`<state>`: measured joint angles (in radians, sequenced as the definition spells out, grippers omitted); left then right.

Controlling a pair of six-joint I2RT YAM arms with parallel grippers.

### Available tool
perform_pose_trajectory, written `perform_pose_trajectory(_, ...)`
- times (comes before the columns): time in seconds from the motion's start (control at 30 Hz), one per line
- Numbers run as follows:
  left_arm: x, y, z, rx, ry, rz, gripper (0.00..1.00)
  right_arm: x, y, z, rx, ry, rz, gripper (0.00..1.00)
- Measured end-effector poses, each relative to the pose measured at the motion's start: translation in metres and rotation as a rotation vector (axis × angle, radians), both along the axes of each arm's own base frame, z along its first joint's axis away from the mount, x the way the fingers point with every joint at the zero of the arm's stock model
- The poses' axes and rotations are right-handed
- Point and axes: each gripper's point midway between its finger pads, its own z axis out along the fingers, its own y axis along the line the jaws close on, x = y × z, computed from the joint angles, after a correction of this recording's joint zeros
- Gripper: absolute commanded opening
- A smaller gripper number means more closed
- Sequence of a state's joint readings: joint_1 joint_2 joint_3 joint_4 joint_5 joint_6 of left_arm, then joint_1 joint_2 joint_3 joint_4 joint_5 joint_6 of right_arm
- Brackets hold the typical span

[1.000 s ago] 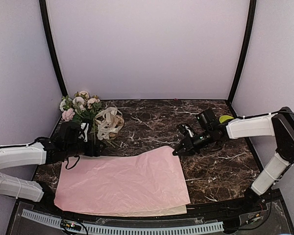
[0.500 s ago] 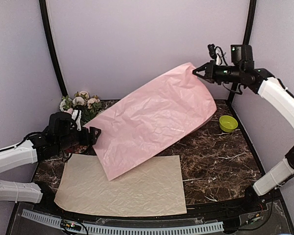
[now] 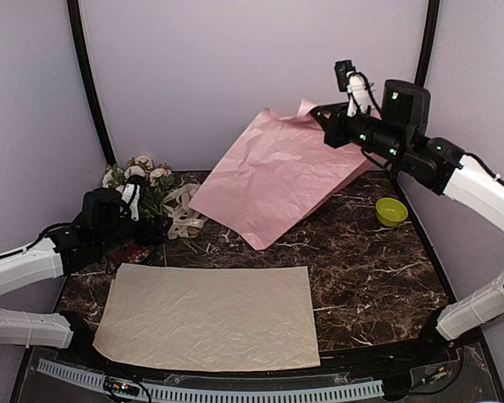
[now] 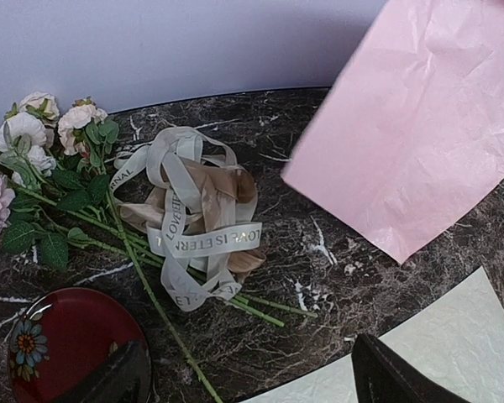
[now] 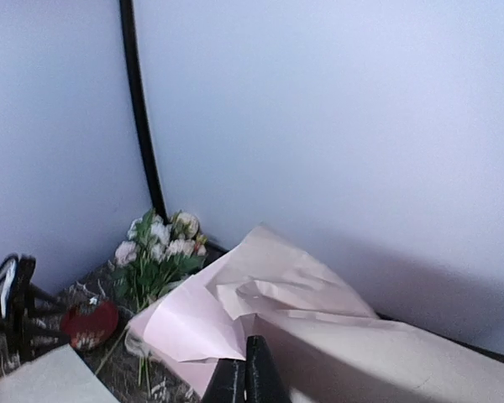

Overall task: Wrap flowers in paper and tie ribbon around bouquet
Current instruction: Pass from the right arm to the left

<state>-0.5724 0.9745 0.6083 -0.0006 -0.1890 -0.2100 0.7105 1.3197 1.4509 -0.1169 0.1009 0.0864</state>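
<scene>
The pink paper (image 3: 277,180) hangs slanted, its long axis running from its top-right corner down-left toward the flowers (image 3: 139,178), with its lowest corner near the counter (image 3: 361,269). The right tool (image 3: 326,117), pressed together, pinches that top corner on an arm raised high by the back wall. The left tool (image 4: 250,357), spread and empty, hovers low on an outstretched arm, facing the tan ribbon (image 4: 218,189).
</scene>
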Motion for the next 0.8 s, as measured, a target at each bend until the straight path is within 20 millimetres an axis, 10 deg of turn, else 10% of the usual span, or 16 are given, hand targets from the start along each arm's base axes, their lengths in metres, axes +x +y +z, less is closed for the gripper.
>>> perform_pose_trajectory(0.23,0.003,-0.019,-0.009,-0.01,0.088,-0.069,0.59,-0.08,0.064,-0.187,-0.275,0.223,0.283,0.0)
perform_pose_trajectory(0.57,-0.018,-0.07,-0.008,-0.23,0.277,-0.266,0.78,-0.185,0.12,-0.217,-0.315,0.258,0.614,0.0)
perform_pose_trajectory(0.8,-0.047,-0.101,-0.036,-0.428,0.474,-0.371,0.82,-0.223,0.151,-0.289,-0.473,0.368,0.745,0.0)
